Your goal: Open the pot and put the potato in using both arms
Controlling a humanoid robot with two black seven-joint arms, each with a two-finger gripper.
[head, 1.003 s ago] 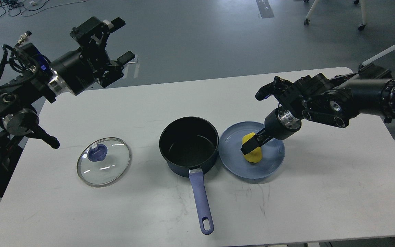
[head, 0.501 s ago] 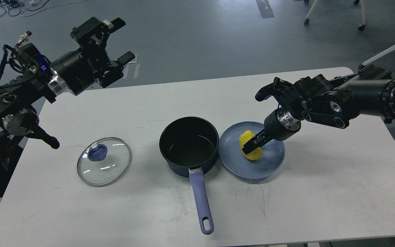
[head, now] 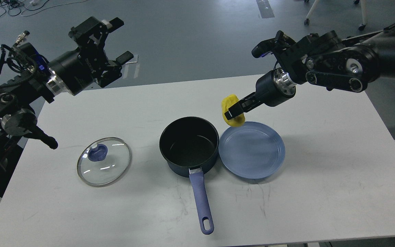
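The dark pot (head: pixel 188 145) stands open in the middle of the table, its blue handle (head: pixel 201 202) pointing toward me. Its glass lid (head: pixel 104 161) with a blue knob lies flat on the table to the left. My right gripper (head: pixel 235 110) is shut on the yellow potato (head: pixel 232 109) and holds it in the air, above the far left rim of the blue plate (head: pixel 251 150) and just right of the pot. My left gripper (head: pixel 121 40) is open and empty, raised beyond the table's far left corner.
The blue plate is empty and touches the pot's right side. The white table (head: pixel 321 192) ends at the right behind my right arm. Chair legs and cables lie on the floor beyond.
My right gripper has lifted the potato off the blue plate and carried it up and left toward the pot. The left arm has barely moved.
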